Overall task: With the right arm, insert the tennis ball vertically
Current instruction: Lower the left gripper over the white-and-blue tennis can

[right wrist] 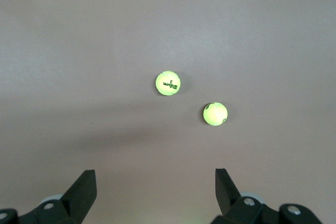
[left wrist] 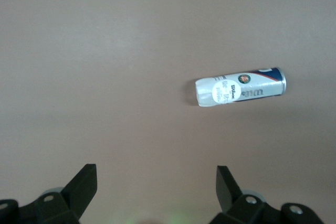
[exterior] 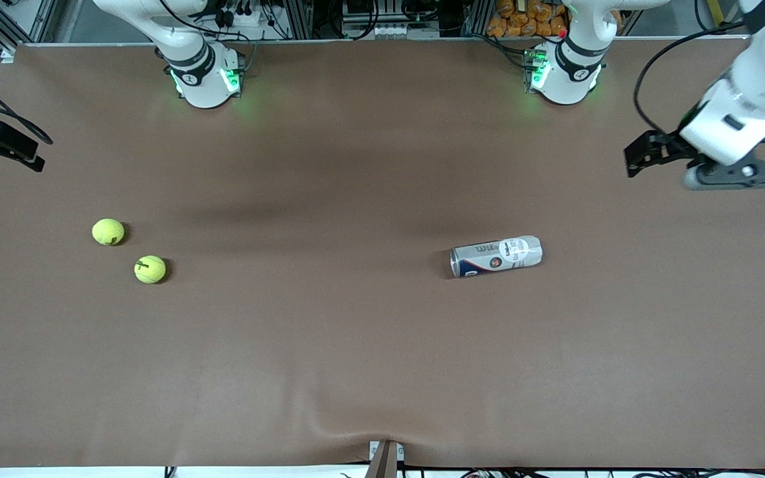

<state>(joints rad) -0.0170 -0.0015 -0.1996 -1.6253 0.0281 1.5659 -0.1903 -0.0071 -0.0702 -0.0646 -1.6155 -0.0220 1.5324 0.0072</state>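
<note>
Two yellow tennis balls (exterior: 108,232) (exterior: 150,269) lie close together on the brown table toward the right arm's end; both also show in the right wrist view (right wrist: 168,83) (right wrist: 215,114). A tennis ball can (exterior: 497,255) lies on its side toward the left arm's end, and it also shows in the left wrist view (left wrist: 240,86). My right gripper (right wrist: 156,177) is open and empty, high over the right arm's end of the table (exterior: 4,143). My left gripper (left wrist: 156,174) is open and empty, high over the left arm's end (exterior: 641,156).
The brown table cover (exterior: 356,345) has a wrinkle near its edge closest to the front camera. Cables, racks and orange objects (exterior: 528,16) stand off the table by the arm bases.
</note>
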